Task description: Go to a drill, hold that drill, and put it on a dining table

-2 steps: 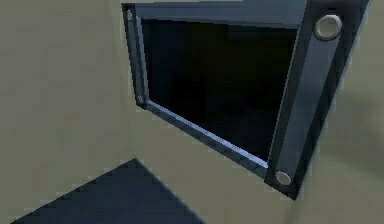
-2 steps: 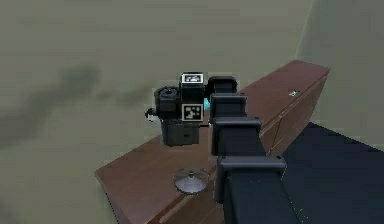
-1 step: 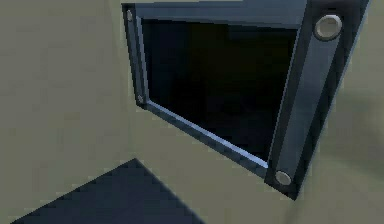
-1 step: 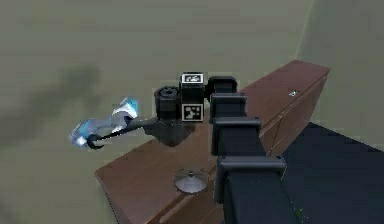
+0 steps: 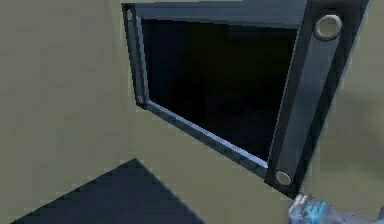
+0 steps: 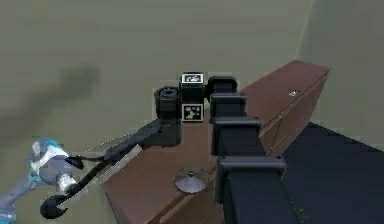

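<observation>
A blue and white drill-shaped thing point(image 6: 45, 163) hangs at the arm side view's left, clear of the brown sideboard point(image 6: 270, 105), with wall behind it. My gripper point(image 6: 68, 175) holds it: the two thin fingers point(image 6: 110, 148) run left from the dark body point(image 6: 165, 103) out to it. The dark arm bar point(image 6: 240, 150) rises over the sideboard, with its white marked squares point(image 6: 190, 80) at the far end. The same blue and white thing point(image 5: 312, 211) peeks in at the forward view's bottom right corner.
A large dark screen point(image 5: 215, 80) in a grey frame hangs on the wall straight ahead. A small grey round thing point(image 6: 190, 182) and a small white speck point(image 6: 293, 93) lie on the sideboard. Dark flooring point(image 6: 345, 160) lies at the arm side view's right.
</observation>
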### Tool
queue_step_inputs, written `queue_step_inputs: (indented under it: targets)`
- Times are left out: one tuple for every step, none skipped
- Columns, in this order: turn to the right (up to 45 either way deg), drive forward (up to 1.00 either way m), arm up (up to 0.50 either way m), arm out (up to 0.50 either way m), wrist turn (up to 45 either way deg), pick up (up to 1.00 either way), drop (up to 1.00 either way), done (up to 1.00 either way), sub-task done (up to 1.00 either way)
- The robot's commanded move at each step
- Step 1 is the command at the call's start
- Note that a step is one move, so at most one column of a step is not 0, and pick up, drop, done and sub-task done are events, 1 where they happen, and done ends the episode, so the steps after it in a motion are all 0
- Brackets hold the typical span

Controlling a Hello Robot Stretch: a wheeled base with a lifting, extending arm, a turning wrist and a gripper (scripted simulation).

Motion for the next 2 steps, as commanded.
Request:
queue_step_inputs:
  targets:
    - [0.0, 0.0, 0.0, 0.0, -30.0, 0.0, 0.0, 0.0, 0.0]
    - [0.0, 0.0, 0.0, -0.16, 0.0, 0.0, 0.0, 0.0, 0.0]
